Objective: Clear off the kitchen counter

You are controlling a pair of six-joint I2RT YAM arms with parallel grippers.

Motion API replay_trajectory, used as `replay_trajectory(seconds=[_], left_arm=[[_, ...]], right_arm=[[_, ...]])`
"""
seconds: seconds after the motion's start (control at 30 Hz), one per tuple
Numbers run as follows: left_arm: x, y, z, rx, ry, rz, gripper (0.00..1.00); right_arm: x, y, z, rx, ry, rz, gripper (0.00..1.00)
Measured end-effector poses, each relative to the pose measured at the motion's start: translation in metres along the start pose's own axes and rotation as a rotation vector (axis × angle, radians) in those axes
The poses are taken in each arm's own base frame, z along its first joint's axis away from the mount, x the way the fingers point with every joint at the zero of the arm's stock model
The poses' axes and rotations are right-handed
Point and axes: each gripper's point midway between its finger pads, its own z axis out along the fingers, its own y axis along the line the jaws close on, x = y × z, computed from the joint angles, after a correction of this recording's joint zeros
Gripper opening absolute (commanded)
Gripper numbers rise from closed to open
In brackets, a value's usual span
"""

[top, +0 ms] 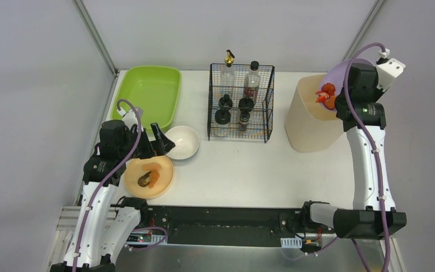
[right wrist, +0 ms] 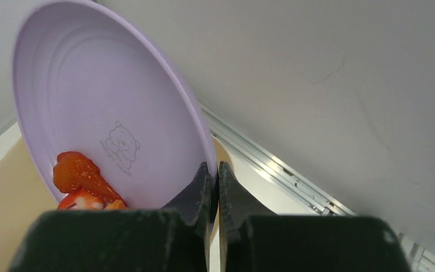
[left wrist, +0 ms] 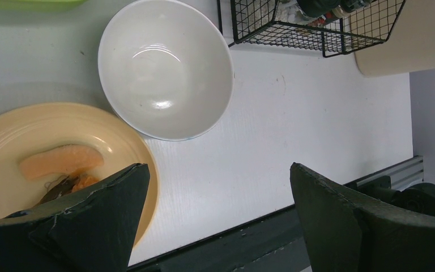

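On the white kitchen counter (top: 238, 170) at the left lie a yellow plate (top: 160, 182) with orange food scraps and a white bowl (top: 183, 141). My left gripper (top: 160, 141) is open and empty, hovering over the gap between them. In the left wrist view the plate (left wrist: 11, 141) and the bowl (left wrist: 164, 68) lie beyond its open fingers. My right gripper (right wrist: 214, 175) is shut on the rim of a lilac plate (right wrist: 102, 102), tilted steeply over the beige bin (top: 308, 116). Red and orange food pieces (right wrist: 82, 181) sit at the plate's lower edge.
A green tray (top: 147, 90) stands at the back left. A black wire basket (top: 241, 105) with bottles stands mid-back. The black-and-metal rail (top: 226, 224) runs along the front edge.
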Motion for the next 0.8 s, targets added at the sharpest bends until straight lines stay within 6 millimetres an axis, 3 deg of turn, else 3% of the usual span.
replay_trajectory(seconds=[0.43, 0.8], left_arm=[[0.001, -0.003, -0.002, 0.011, -0.004, 0.009, 1.00], [0.001, -0.004, -0.002, 0.015, -0.001, 0.012, 1.00]], right_arm=[[-0.020, 0.021, -0.008, 0.096, -0.259, -0.347, 0.00], [-0.059, 0.057, -0.040, 0.099, -0.487, -0.527, 0.00]])
